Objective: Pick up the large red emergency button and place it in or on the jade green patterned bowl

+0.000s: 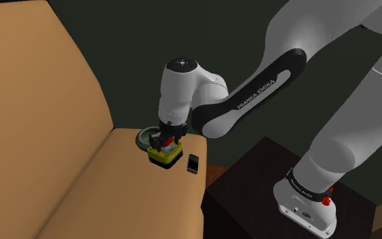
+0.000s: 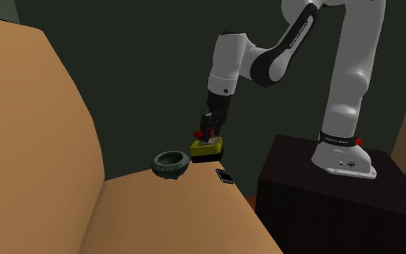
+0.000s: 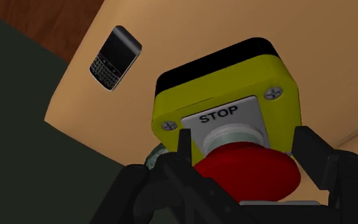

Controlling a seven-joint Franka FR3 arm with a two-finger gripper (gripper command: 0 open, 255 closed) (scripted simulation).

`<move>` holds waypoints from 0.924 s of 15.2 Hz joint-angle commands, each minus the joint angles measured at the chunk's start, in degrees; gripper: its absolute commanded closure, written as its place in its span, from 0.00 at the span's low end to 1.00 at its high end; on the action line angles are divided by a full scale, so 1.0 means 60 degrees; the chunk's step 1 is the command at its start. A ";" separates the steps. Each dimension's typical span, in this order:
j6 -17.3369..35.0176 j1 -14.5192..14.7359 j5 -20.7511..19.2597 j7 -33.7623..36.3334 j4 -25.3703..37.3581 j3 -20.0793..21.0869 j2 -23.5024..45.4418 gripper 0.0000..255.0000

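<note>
**Claw has the stop button, bowl waiting alongside**

And here we are: the black claw [image 3: 247,167] is clamped on the emergency button [image 3: 225,83], one finger [image 3: 185,147] on either side of the big red cap, closed in just far enough to pinch it. The yellow box with its black base hangs beneath, the "STOP" plate clear to read in the wrist view.

From the second exterior view the button [image 2: 208,149] is up off the tan couch [image 2: 158,216], in the air with the dark wall behind it, the claw [image 2: 205,137] pointing straight down. Just beside it, towards that view's left, sits the green bowl [image 2: 171,170], upright on the seat near the backrest.

In the shoulder view the bowl [image 1: 144,136] peeks out behind the button [image 1: 167,155] and the claw [image 1: 163,142]. A black phone [image 1: 193,163] lies flat near the couch edge, apart from both. The arm reaches in from its dark stand [image 1: 264,197].
</note>
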 commanded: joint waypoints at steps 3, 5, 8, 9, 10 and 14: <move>-0.0343 -0.0361 -0.0705 -0.0392 0.0992 -0.0445 0.0862 1.00; -0.0557 -0.0462 -0.0994 -0.0587 0.1553 -0.0667 0.1309 1.00; -0.0919 -0.0559 -0.1360 -0.0903 0.2469 -0.0979 0.1997 1.00; -0.1050 -0.0577 -0.1464 -0.1015 0.2794 -0.1079 0.2230 1.00; -0.1186 -0.0591 -0.1562 -0.1129 0.3129 -0.1173 0.2467 1.00; -0.1784 -0.0579 -0.1881 -0.1621 0.4582 -0.1531 0.3440 1.00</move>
